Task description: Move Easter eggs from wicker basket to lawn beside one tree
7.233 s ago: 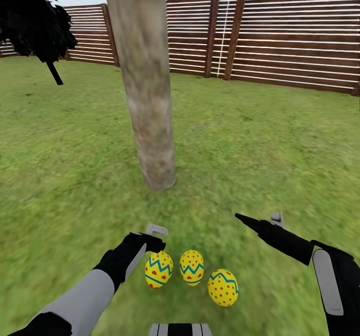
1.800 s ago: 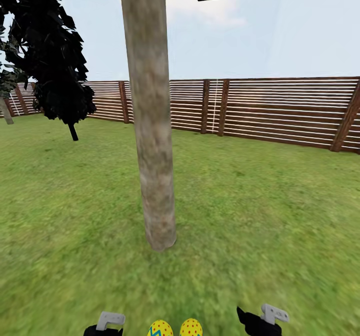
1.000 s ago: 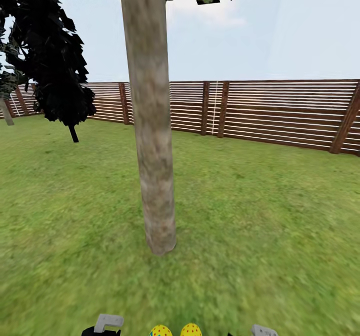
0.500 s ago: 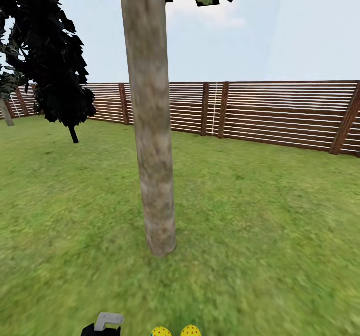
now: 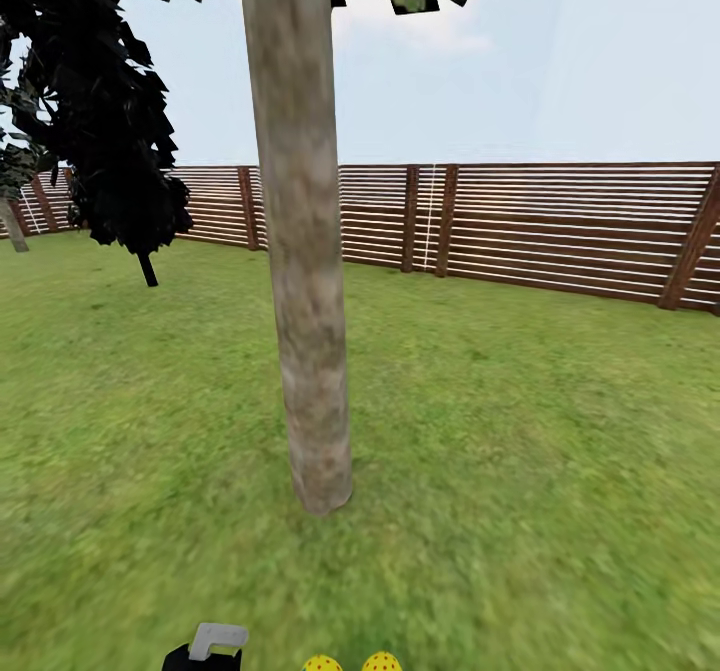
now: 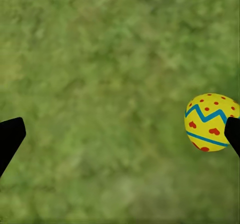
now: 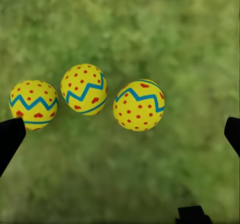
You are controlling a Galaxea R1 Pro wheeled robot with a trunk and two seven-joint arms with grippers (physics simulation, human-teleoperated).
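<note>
Nearby, three Easter eggs [image 7: 85, 89] lie below the tree [image 5: 305, 301].

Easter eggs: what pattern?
Yellow with red dots and a blue zigzag band; the three Easter eggs show best in the right wrist view.

Fenced garden: lawn [image 5: 520, 431], slatted wooden fence [image 5: 560, 226], tree [image 5: 305, 251].

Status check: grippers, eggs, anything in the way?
Left gripper open, right gripper open, both empty. Three Easter eggs on lawn near tree. No obstruction seen.
</note>
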